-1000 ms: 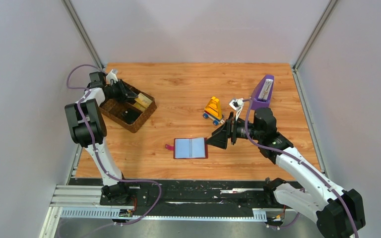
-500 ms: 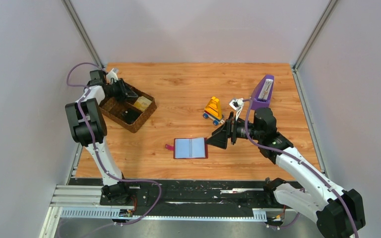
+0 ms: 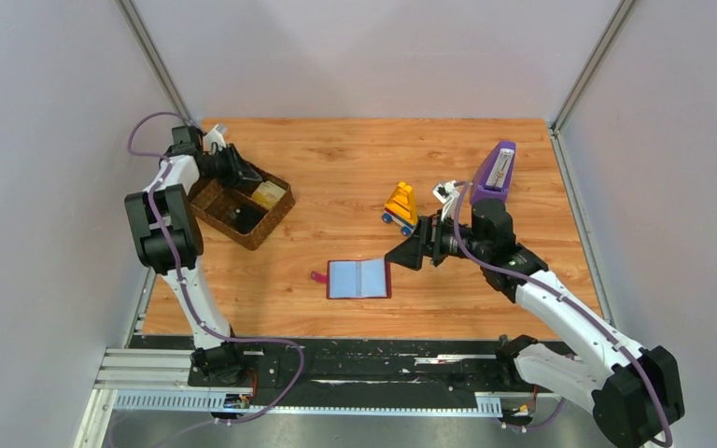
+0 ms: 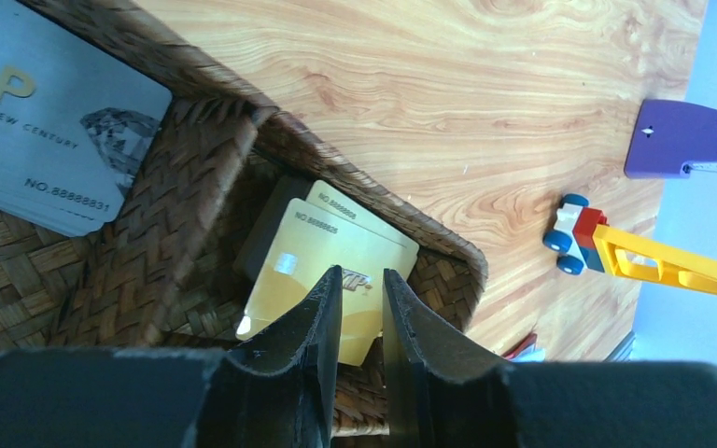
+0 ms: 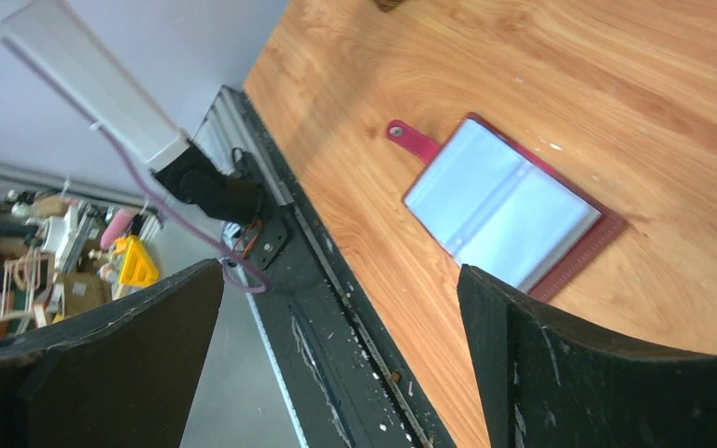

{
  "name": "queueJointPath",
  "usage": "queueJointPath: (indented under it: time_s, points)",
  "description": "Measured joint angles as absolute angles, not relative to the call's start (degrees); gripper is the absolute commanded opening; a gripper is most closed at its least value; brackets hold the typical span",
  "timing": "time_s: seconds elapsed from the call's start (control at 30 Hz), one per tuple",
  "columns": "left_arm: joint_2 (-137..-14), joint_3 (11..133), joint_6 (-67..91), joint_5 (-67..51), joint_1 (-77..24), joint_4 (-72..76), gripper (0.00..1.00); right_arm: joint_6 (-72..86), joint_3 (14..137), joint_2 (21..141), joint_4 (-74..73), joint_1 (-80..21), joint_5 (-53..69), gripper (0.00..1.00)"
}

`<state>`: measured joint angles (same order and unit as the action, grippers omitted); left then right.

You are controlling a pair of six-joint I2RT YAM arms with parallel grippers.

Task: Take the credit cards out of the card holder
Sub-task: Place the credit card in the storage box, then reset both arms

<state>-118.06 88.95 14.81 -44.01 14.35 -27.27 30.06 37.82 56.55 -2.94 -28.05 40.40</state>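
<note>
The dark red card holder (image 3: 358, 278) lies open on the table, grey-blue sleeves up, and also shows in the right wrist view (image 5: 504, 207), snap tab at its left. My right gripper (image 3: 401, 259) hangs wide open and empty just right of it (image 5: 341, 271). My left gripper (image 3: 239, 171) is over the brown wicker basket (image 3: 243, 233); its jaws (image 4: 362, 280) stand a narrow gap apart with nothing between them. Two gold cards (image 4: 336, 252) lie in the basket's compartment below it. A grey VIP card (image 4: 47, 140) lies in the neighbouring compartment.
A yellow toy truck (image 3: 400, 205) stands behind the card holder. A purple wedge-shaped stand (image 3: 495, 173) is at the back right, just behind my right arm. The black rail (image 5: 336, 308) runs along the table's near edge.
My left gripper has stayed almost still over the basket. My right gripper has pulled slightly away from the card holder.
</note>
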Motion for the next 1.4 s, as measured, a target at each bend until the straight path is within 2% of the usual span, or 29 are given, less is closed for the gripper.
queueJointPath:
  time_s: [0.3, 0.53, 0.7, 0.87, 0.97, 1.07, 1.1, 1.13, 1.4]
  points:
    - [-110.96, 90.17, 13.47, -41.98, 9.96, -32.95, 0.31, 31.22, 41.47, 58.08, -12.78, -28.05, 27.66, 1.0]
    - [-93.12, 83.9, 12.58, -41.45, 3.66, -33.58, 0.37, 30.92, 45.6, 58.08, -20.64, -28.05, 19.49, 1.0]
    - [-80.05, 74.87, 12.71, -40.23, -5.13, -33.54, 0.51, 30.3, 49.08, 57.58, -23.9, -28.05, 14.94, 1.0]
    - [-70.72, 66.04, 14.06, -38.72, -13.67, -33.06, 0.54, 30.28, 49.45, 55.59, -25.04, -28.05, 12.49, 1.0]
    - [-66.11, 61.73, 15.31, -38.2, -15.07, -32.69, 0.69, 30.37, 49.45, 54.13, -25.8, -28.05, 11.35, 1.0]
    - [-62.59, 58.7, 16.36, -37.65, -15.42, -31.99, 0.76, 30.57, 49.43, 52.45, -26.3, -28.05, 10.57, 1.0]
    - [-61.47, 57.84, 16.6, -37.39, -15.42, -31.86, 0.94, 30.68, 49.34, 51.72, -26.37, -28.05, 10.39, 1.0]
    - [-60.2, 56.84, 16.73, -37.1, -15.46, -31.53, 0.98, 30.83, 49.1, 50.94, -26.33, -28.05, 10.13, 1.0]
    - [-52.97, 52.8, 17.72, -35.7, -15.66, -29.93, 1.0, 31.94, 47.07, 44.71, -26.98, -28.05, 8.34, 1.0]
